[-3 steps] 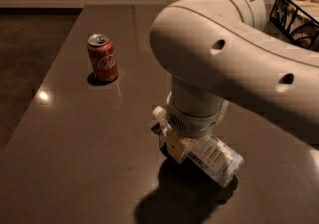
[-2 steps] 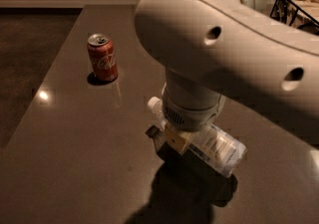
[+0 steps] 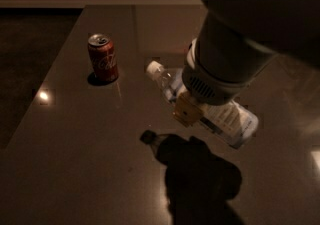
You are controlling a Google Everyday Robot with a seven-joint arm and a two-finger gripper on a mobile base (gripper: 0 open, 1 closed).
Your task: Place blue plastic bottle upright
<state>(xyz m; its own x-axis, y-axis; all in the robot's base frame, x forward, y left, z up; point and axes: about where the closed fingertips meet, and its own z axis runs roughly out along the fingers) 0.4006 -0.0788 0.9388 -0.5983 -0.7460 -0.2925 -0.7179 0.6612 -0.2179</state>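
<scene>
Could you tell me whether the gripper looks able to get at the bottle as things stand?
Likely yes: the gripper sits over the middle of the bottle, seemingly holding it tilted above the table; the red can stands well aside.

White on the screw cap and white-and-blue on the label are being shown by the clear, bluish-tinted ribbed plastic bottle (image 3: 231, 119) at centre right. The pale grey two-finger gripper (image 3: 188, 110), yellowish at its tip, is being held over it at centre frame. Red with white lettering is being displayed by the cylindrical metal soda can (image 3: 103, 59) at upper left. A black shadow is being cast on the dark brown glossy tabletop (image 3: 70, 159).
</scene>
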